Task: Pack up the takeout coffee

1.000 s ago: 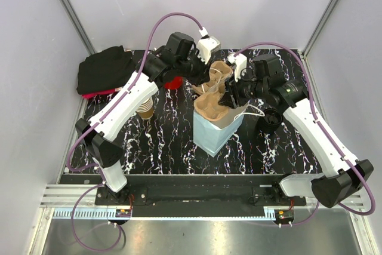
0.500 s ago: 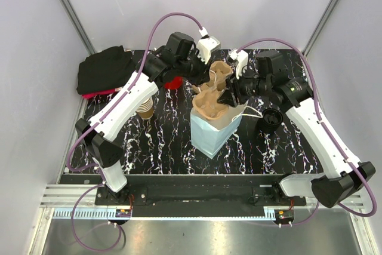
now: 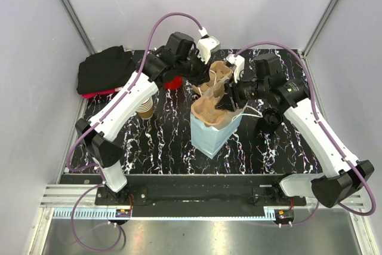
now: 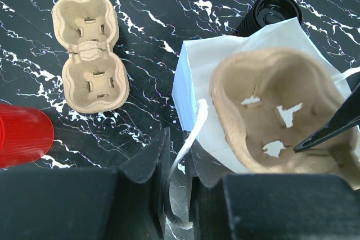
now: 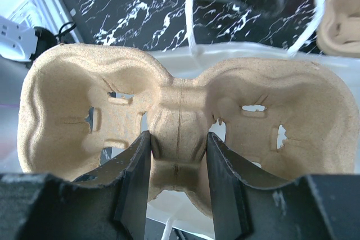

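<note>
A stack of tan paper cups stands on the table left of the bag, partly behind my left arm. A pale blue paper bag [image 3: 209, 137] stands open mid-table. My left gripper [image 3: 206, 85] [image 4: 177, 134] is shut on the bag's white handle strip [image 4: 194, 121]. My right gripper [image 3: 225, 101] [image 5: 179, 136] is shut on the middle ridge of a brown pulp cup carrier [image 5: 73, 88] [image 4: 264, 77]. It holds the carrier tilted in the bag's mouth, above the white lining [image 5: 169, 63].
A second pulp carrier [image 3: 222, 71] [image 4: 90, 54] lies behind the bag. A red plastic cup [image 3: 174, 82] [image 4: 22, 141] lies under the left arm. Black lids [image 3: 268, 117] [image 4: 273, 9] sit right of the bag. A black cloth [image 3: 104, 70] is at the far left corner.
My right gripper has shifted the carrier a little to the left over the bag's mouth, and the bag's top has moved with it. The left arm has stayed put.
</note>
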`<action>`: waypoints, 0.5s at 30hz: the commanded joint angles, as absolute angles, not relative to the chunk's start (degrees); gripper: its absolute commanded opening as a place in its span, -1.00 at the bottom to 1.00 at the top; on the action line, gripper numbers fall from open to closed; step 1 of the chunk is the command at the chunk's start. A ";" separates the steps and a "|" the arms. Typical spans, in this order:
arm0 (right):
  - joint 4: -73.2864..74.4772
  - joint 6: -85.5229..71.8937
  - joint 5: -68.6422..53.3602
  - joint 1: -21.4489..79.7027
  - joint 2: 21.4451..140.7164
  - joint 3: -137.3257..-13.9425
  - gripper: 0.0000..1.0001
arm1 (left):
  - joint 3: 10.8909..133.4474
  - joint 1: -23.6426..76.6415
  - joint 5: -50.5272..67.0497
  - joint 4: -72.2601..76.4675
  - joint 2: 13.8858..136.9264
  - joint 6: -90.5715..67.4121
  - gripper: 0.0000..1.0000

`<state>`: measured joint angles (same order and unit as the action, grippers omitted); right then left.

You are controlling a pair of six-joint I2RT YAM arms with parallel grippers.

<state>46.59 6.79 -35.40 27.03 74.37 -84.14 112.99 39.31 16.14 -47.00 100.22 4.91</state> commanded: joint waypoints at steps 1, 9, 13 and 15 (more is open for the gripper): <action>45.44 6.06 -39.11 27.16 73.30 -82.62 -0.28 | 112.85 39.02 17.31 -44.74 97.21 4.66 -0.65; 44.03 6.24 -38.23 25.75 73.65 -80.60 -0.28 | 112.33 39.02 17.23 -44.74 97.03 4.75 -0.71; 43.86 5.54 -41.90 23.12 74.35 -80.42 -0.29 | 112.15 38.94 17.23 -44.74 96.86 4.92 -0.76; 43.42 4.66 -44.37 21.02 75.14 -80.25 -0.29 | 112.06 38.94 17.23 -44.74 96.94 4.75 -0.78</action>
